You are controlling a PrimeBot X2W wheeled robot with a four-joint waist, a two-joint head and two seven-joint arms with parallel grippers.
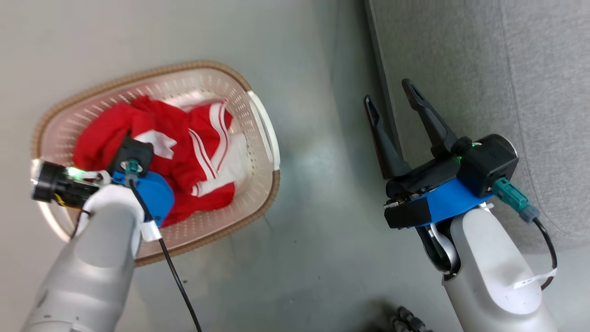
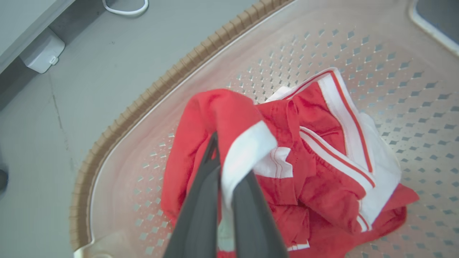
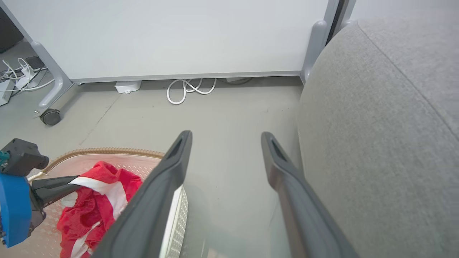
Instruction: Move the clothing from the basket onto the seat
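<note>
So the left gripper (image 2: 222,150) is down inside the basket (image 1: 138,76), which sits in the left half of the head view. Its two dark fingers are pinched tight on a fold of the clothing (image 1: 198,152) — the left wrist view shows it best, low and centre in the frame: a red bunch with a wide white band is squeezed between them, and the band drapes over the right-hand finger. The rest of the clothing is a crumpled red heap with white stripes lying on the perforated base of the basket, spilling to the right of the fingers in that view. In the right wrist view, lower left, the pinched fold stands a bit higher than the heap around it. All the red I can see is in the basket. The right gripper (image 1: 388,91) is right of centre in the head view with its fingers spread wide and nothing between them, over the grey floor (image 1: 313,184) and just beside the edge of the seat (image 1: 507,69). The seat takes up the upper right of that frame, grey fabric with a stitched seam — it's well apart from the basket, with a strip of floor between the two. Up top in the right wrist view there's a white panel (image 3: 179,36) on wheeled legs, with a loop of white cable (image 3: 190,89) on the floor under it.
</note>
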